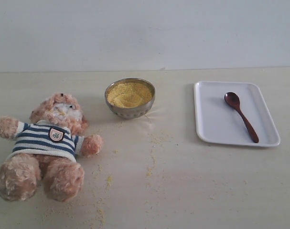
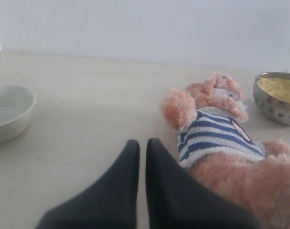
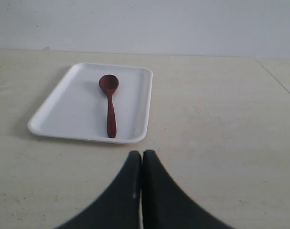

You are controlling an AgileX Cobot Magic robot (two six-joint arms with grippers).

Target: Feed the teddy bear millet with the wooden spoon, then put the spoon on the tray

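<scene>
Wooden spoon (image 1: 240, 116) lies flat on the tray (image 1: 216, 119) at the right of the exterior frame. Its oval bowl points toward the far edge and its handle slants down toward the lower right. I read that as a handy lie, since my right wrist camera shows the handle end nearest my right gripper (image 3: 141, 153). That claw is clenched on nothing and hangs short of the tray's near rim. My left gripper (image 2: 142, 143) is likewise clenched and empty, just beside the teddy bear (image 1: 49, 143).

The bear is on its back at the lower left, face up, so the muzzle is open to a spoon coming from above. The millet (image 1: 129, 94) is heaped in a steel bowl (image 1: 130, 112) at upper centre, between bear and tray, which keeps a scoop-and-carry path short. Loose grains (image 1: 152, 167) speckle the table (image 1: 207, 191) between the bowl and the bear's legs. A white bowl (image 2: 8, 114) shows only in the left wrist view.

The spoon rests where the task ends, but I cannot tell whether any feeding is done.
</scene>
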